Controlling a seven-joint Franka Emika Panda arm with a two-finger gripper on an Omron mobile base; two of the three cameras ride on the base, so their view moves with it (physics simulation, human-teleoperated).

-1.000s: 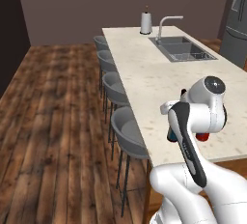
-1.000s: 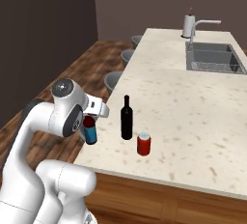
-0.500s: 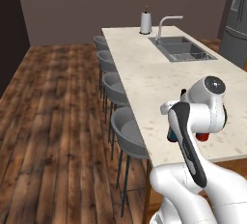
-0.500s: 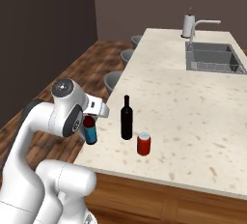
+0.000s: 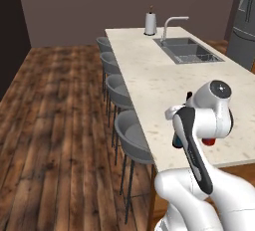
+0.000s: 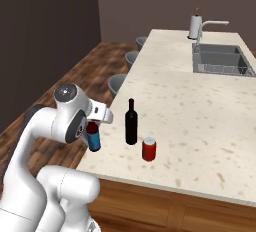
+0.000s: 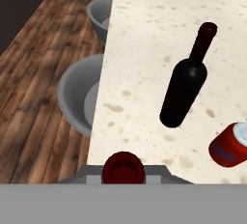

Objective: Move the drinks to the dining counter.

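Note:
My gripper (image 6: 93, 127) is shut on the short dark-red bottle with a blue label (image 6: 94, 140), held upright at the near left corner of the dining counter (image 6: 200, 101). In the hand view its red cap (image 7: 124, 168) sits right under the hand. I cannot tell whether its base touches the stone. The tall black wine bottle (image 6: 131, 122) stands upright on the counter just right of it, also seen as wine bottle (image 7: 185, 88). The small red can (image 6: 149, 149) stands a little nearer and further right, showing as can (image 7: 230, 145) in the hand view.
Grey round stools (image 5: 130, 138) line the counter's left side over a wooden floor (image 5: 55, 125). A steel sink (image 6: 220, 60) with a curved faucet (image 5: 172, 24) and a white dispenser (image 5: 151, 23) lie at the far end. A steel fridge (image 5: 244, 21) stands far right.

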